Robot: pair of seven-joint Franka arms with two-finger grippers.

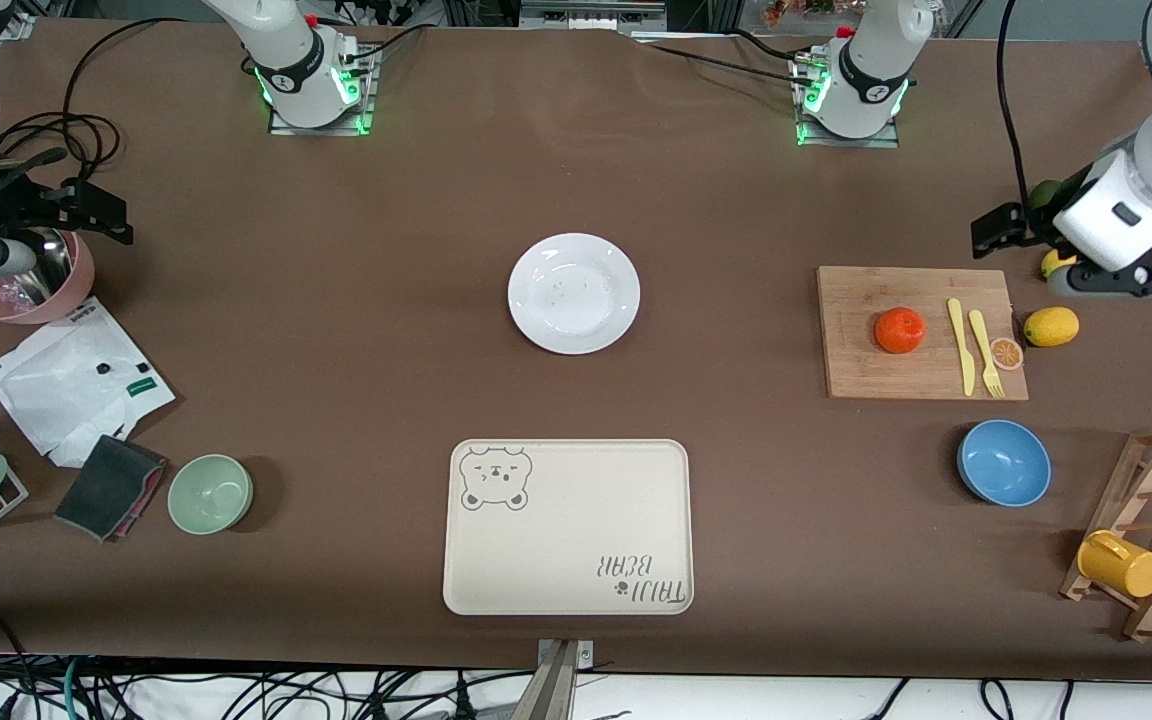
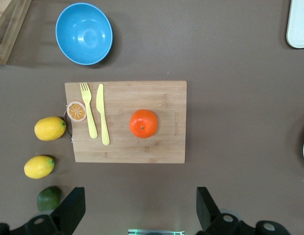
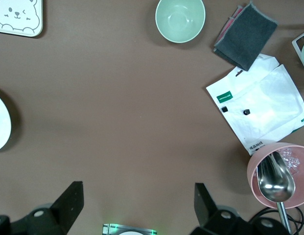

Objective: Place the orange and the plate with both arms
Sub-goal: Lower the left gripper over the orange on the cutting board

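Two white arms stand ready with nothing yet lifted, each hanging high over its own end of the brown table [image 1: 356, 330]. The left gripper [image 2: 138, 205] hovers with its fingers spread wide and empty above the table's edge by the wooden cutting board [image 1: 921, 332], just beside the lemons [image 1: 1051, 326]; the right gripper [image 3: 137, 205] hangs likewise parted and empty above the pink cup [image 1: 24, 280] and the white packet [image 1: 76, 380]. The orange [image 1: 900, 330] sits on the cutting board, beside a yellow knife [image 1: 960, 345] and fork [image 1: 984, 352], clear of both. The plate [image 1: 574, 293] lies bare at mid-table, farther from the front camera than the cream bear-print tray [image 1: 568, 527]. By the look of it, the task is at its very start, with the approach still to be made. The next move likely calls for the left arm to descend squarely over the orange and close on its round flanks without nudging the cutlery, while the right arm travels inward toward the plate, whose low glossy rim offers little purchase and may demand a careful pinch at the edge.
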